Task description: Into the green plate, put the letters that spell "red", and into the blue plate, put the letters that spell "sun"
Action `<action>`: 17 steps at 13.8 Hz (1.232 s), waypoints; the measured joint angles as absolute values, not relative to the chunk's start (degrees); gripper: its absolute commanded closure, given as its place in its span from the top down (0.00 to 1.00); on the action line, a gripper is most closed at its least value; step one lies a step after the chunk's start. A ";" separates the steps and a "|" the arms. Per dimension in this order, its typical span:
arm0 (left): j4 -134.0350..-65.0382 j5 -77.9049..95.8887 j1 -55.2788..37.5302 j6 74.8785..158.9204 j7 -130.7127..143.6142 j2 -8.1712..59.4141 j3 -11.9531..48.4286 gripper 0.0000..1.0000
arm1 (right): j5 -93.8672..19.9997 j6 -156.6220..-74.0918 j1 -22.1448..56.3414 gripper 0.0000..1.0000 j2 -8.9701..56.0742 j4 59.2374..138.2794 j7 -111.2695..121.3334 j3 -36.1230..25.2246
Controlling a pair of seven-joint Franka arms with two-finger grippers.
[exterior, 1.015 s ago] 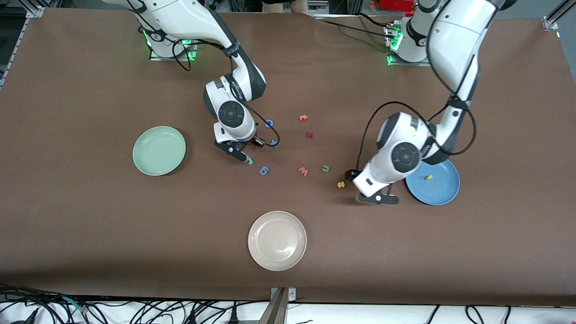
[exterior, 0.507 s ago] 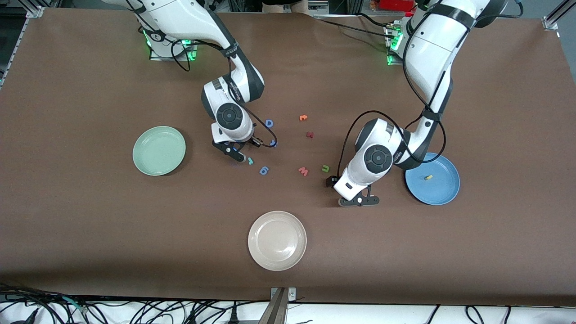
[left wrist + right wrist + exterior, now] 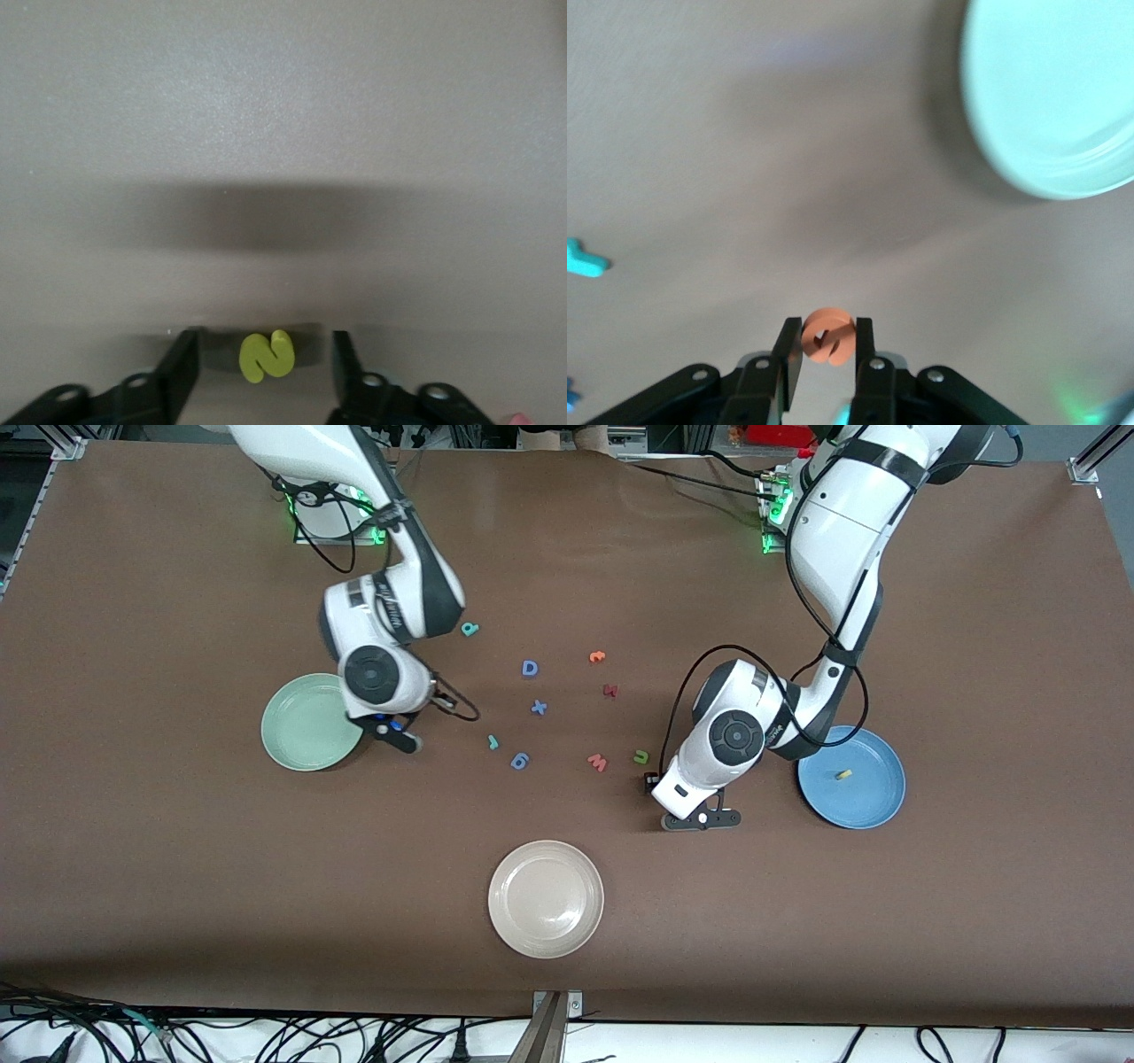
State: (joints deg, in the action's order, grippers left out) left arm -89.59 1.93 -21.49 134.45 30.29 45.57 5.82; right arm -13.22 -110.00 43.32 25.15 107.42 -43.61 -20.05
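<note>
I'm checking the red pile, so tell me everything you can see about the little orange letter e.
The orange e is a small, round, matte letter that looks like soft foam, with a slot cut into its middle. It sits clamped between the two black fingers of the right gripper, off the brown table, with nothing else touching it. The pale green plate lies close by, empty in the part that shows. From the front the arm hides the letter.

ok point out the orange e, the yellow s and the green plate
small orange foam letter e point(image 3: 827, 336), right wrist view, its round body
small yellow foam letter s point(image 3: 266, 356), left wrist view, its middle curve
round pale mint-green plate point(image 3: 301, 731), front view, its bare inner surface
</note>
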 measured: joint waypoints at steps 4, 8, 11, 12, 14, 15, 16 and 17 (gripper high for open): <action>-89.59 0.87 -22.23 134.87 33.42 45.73 5.81 0.33 | -13.17 -102.80 43.04 0.00 22.90 107.94 -27.68 -30.78; -89.48 0.82 -22.33 134.90 33.99 45.73 5.62 0.21 | -13.16 -104.30 42.77 0.00 22.96 113.00 -14.84 -38.31; -89.35 0.74 -22.32 134.89 33.84 45.75 5.36 0.18 | -13.16 -111.13 42.72 0.00 23.08 119.79 -10.06 -40.39; -89.09 0.65 -22.14 134.54 33.18 45.74 5.00 0.18 | -13.16 -114.12 42.76 0.00 23.28 121.92 -9.82 -40.33; -87.45 0.61 -20.72 131.09 30.13 45.61 4.30 0.18 | -13.16 -118.89 42.85 0.00 24.17 124.91 -9.67 -40.06; -85.96 0.56 -19.30 128.09 28.07 45.46 4.17 0.18 | -13.16 -120.13 42.90 0.00 24.83 125.53 -9.65 -39.93; -84.45 0.52 -17.73 125.07 25.82 45.23 4.09 0.18 | -13.16 -120.71 42.92 0.00 25.46 125.69 -9.64 -39.86; -83.11 0.47 -15.92 122.01 23.12 44.93 4.03 0.18 | -13.17 -121.02 42.93 0.00 26.01 125.69 -9.63 -39.80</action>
State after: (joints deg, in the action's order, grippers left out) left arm -83.11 0.47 -15.92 122.01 23.12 44.93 4.03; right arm -13.17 -121.02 42.93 26.01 125.69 -9.63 -39.80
